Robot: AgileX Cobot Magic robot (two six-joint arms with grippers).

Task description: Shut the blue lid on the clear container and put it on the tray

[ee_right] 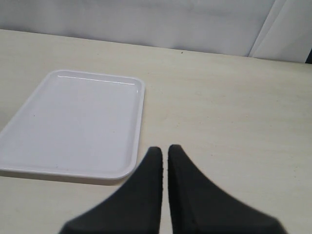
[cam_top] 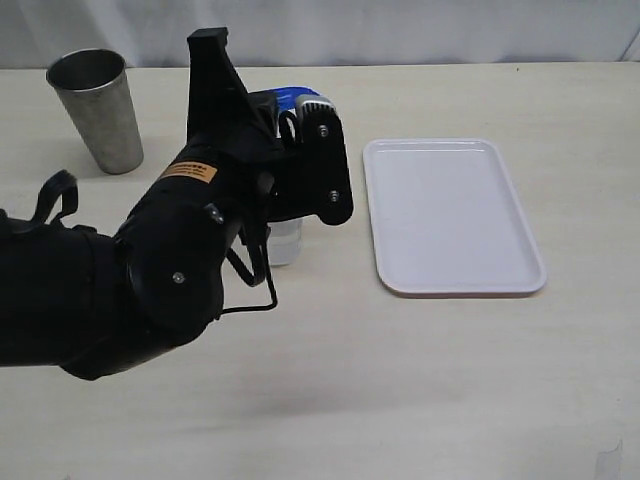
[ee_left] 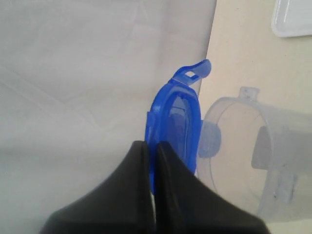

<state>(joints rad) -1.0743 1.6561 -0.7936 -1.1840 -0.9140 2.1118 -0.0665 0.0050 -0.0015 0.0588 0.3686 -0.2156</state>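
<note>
Exterior: the left arm (cam_top: 180,250) hides most of the container (cam_top: 284,243), which stands left of the tray (cam_top: 455,215); the lid (cam_top: 300,97) shows above it.

Left wrist: the left gripper (ee_left: 151,155) pinches the lid's edge, just beside the container's open mouth.

Right wrist: the right gripper (ee_right: 165,155) is pressed together near the tray.

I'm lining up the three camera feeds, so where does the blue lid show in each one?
Exterior view: the blue lid peeks out in the upper middle, left of the tray.
Left wrist view: edge-on, pinched in the left gripper, beside the clear container.
Right wrist view: not in it.
Shared landmark: the tray, visible in all three.
</note>
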